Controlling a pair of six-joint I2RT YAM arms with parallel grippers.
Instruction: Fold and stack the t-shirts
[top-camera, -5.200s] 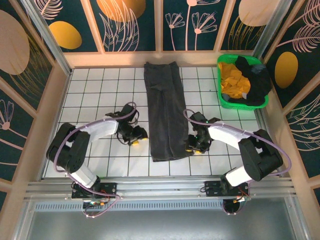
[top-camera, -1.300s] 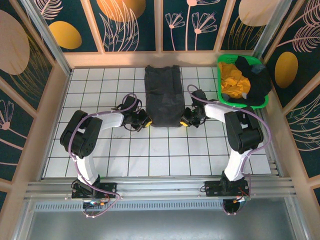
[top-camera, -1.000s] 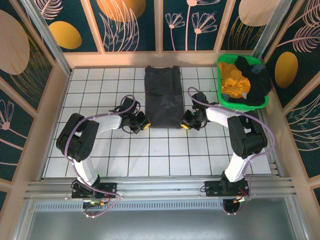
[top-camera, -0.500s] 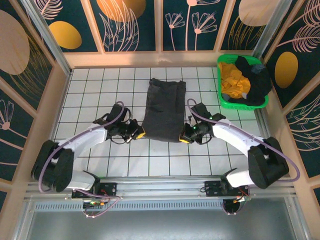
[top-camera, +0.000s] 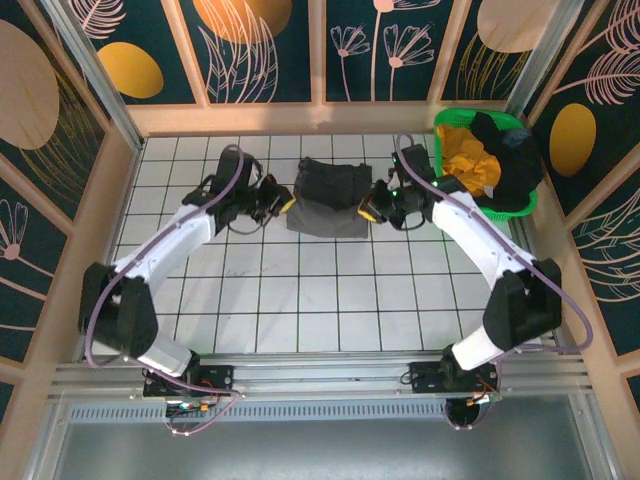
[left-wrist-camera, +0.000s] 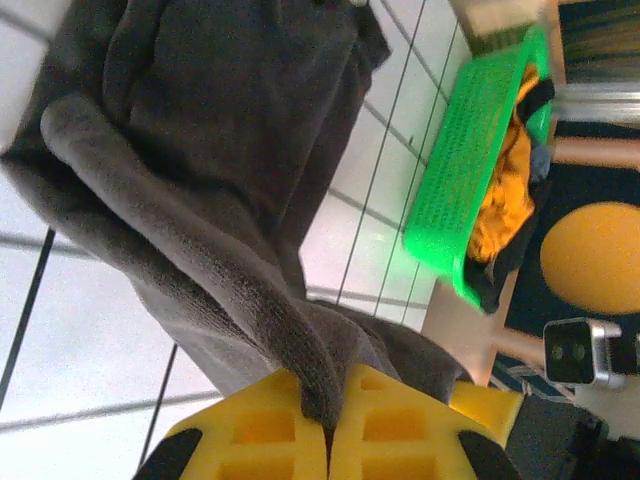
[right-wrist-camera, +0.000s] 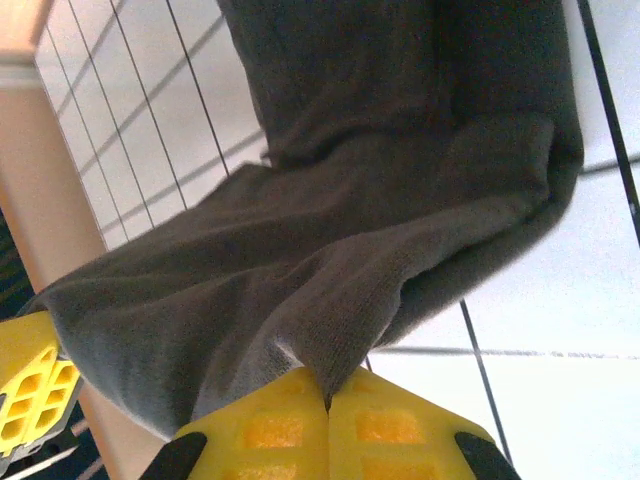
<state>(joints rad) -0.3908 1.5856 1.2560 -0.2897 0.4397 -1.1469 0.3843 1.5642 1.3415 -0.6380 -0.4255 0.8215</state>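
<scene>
White tiled table (top-camera: 300, 300): the work sits in its far half, close to the back wall.

Charcoal-black cloth trousers (top-camera: 328, 197): a short, wide bundle lying centred between the two arms. It is already doubled over on itself. Its near edge is lifted off the tiles at both corners, and it sags in the middle. The left wrist view shows the cloth (left-wrist-camera: 230, 130) rising in a thick rolled ridge to the fingers. The right wrist view shows the same on the other side (right-wrist-camera: 400, 150).

Green plastic mesh basket (top-camera: 505, 213): far right corner, holding a mustard-yellow tee (top-camera: 470, 160) and a black tee (top-camera: 510, 165), both loose and unfolded. The right arm's forearm passes just beside the basket's inner wall.

Left gripper (top-camera: 283, 204): yellow jaws closed tight, pinching the trousers' left near corner (left-wrist-camera: 328, 420).

Right gripper (top-camera: 368, 210): closed likewise on the right near corner (right-wrist-camera: 328, 410).

Risks, as judged:
- Each pinch takes only a thin bite of edge. A pull across the table may slip one corner free and skew the fold.
- The sagging middle may drag the lower layer along and bunch it.
- If the two hands travel unevenly, the rectangle comes out crooked.
- A right-arm swing could nudge the basket.
</scene>
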